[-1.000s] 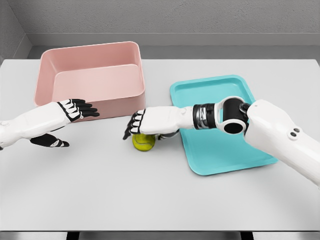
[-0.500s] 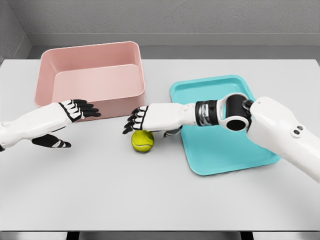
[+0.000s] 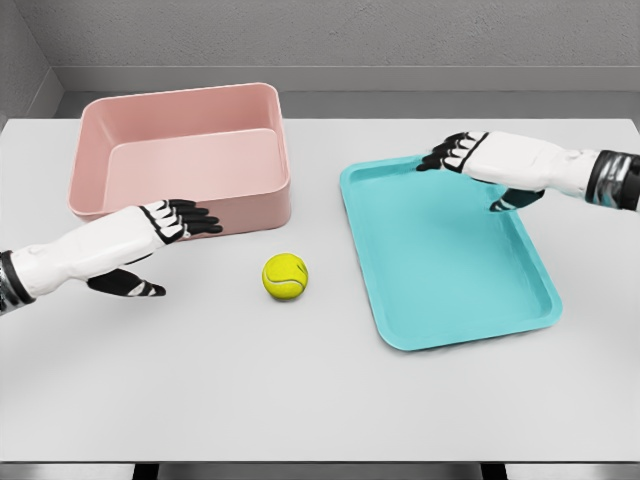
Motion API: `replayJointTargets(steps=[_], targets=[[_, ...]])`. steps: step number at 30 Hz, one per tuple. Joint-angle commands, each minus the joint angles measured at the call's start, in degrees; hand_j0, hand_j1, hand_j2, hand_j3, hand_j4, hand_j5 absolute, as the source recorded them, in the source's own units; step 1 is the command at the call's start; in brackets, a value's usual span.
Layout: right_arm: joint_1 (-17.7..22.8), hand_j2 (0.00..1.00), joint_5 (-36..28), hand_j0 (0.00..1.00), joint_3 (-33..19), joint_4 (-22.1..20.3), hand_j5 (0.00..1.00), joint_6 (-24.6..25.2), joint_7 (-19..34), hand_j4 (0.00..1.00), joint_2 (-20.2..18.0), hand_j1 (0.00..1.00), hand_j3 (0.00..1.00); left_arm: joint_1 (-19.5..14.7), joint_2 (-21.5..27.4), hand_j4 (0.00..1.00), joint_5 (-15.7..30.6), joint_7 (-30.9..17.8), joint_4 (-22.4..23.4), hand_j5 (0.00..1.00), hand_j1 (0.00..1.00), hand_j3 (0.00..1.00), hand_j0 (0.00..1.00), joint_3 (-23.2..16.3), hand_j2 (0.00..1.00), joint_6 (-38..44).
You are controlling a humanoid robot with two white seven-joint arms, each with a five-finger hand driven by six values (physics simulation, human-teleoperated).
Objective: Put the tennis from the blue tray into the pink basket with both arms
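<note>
A yellow-green tennis ball lies on the white table between the pink basket and the blue tray, touching neither hand. My left hand hovers open to the ball's left, in front of the basket's near wall, fingers pointing right. Over the tray's far edge, my right hand is open with nothing in it.
The pink basket has nothing in it and stands at the back left. The blue tray holds nothing. The white table runs to its front edge at the bottom of the view. A grey wall lies behind.
My right hand let go of the ball on the table and pulled back right, over the tray's far side. My left hand moved slightly right, toward the ball.
</note>
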Motion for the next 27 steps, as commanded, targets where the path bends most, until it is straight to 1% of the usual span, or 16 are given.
replayJointTargets(steps=[1,4,7,9,12,13,14,15,20,25,27], targets=[[0.00,1.00,-1.16,1.00,-1.16,-0.02,1.00,0.10,-0.11,1.00,-1.70,1.00,1.00,0.00,-1.20,1.00,0.51,-0.05,-0.19,1.00,1.00,1.00,1.00,-0.04,1.00,0.02],[0.97,1.00,-1.16,1.00,-1.16,-0.02,1.00,0.10,0.42,1.00,-2.05,1.00,1.00,-0.35,-3.22,1.00,0.59,-0.05,-0.54,1.00,1.00,1.00,1.00,-0.13,1.00,0.02],[0.79,1.00,-1.16,1.00,-1.16,0.42,1.00,0.10,0.60,1.00,-2.14,1.00,1.00,-1.41,-6.03,1.00,0.33,-0.49,-0.98,1.00,1.00,1.00,1.00,-0.13,1.00,0.02],[0.79,1.00,-1.16,1.00,-1.07,0.42,1.00,0.10,0.60,1.00,-2.14,1.00,1.00,-1.93,-7.44,1.00,0.33,-1.90,-0.98,1.00,1.00,1.00,1.00,-0.13,1.00,0.02],[0.97,1.00,-1.16,1.00,-1.07,0.42,1.00,0.10,0.77,1.00,-1.87,1.00,1.00,-2.64,-9.11,1.00,0.33,-6.64,-0.98,1.00,1.00,1.00,1.00,-0.22,1.00,0.02],[0.97,1.00,-1.16,1.00,-0.98,0.42,1.00,0.10,0.77,1.00,-1.87,1.00,1.00,-2.99,-9.11,1.00,0.33,-6.73,-0.98,1.00,1.00,1.00,1.00,-1.18,1.00,0.02],[0.97,1.00,-1.16,1.00,-0.98,0.42,1.00,0.10,0.77,1.00,-1.79,1.00,1.00,-4.92,-9.11,1.00,0.33,-7.78,-0.98,1.00,1.00,1.00,1.00,-3.38,1.00,0.02],[0.97,1.00,-1.16,1.00,-1.07,0.42,1.00,0.10,0.77,1.00,-1.87,1.00,1.00,-5.54,-9.20,1.00,0.51,-8.75,-0.98,1.00,1.00,1.00,1.00,-4.26,1.00,0.02],[0.70,1.00,-1.16,1.00,-1.16,0.33,1.00,0.10,0.77,1.00,-1.26,1.00,1.00,-5.71,-9.03,1.00,0.68,-9.37,-0.89,1.00,1.00,1.00,1.00,-4.79,1.00,0.02],[0.35,1.00,-1.16,1.00,-1.16,-0.11,1.00,0.10,0.68,1.00,-1.26,1.00,1.00,-6.50,-8.50,1.00,5.51,-9.81,-1.95,1.00,1.00,1.00,1.00,-4.79,1.00,0.02],[0.88,1.00,-1.16,1.00,-1.07,-1.51,1.00,0.10,0.68,1.00,-1.35,1.00,1.00,-7.47,-8.41,1.00,5.60,-9.81,-2.39,1.00,1.00,1.00,1.00,-5.05,1.00,0.02]])
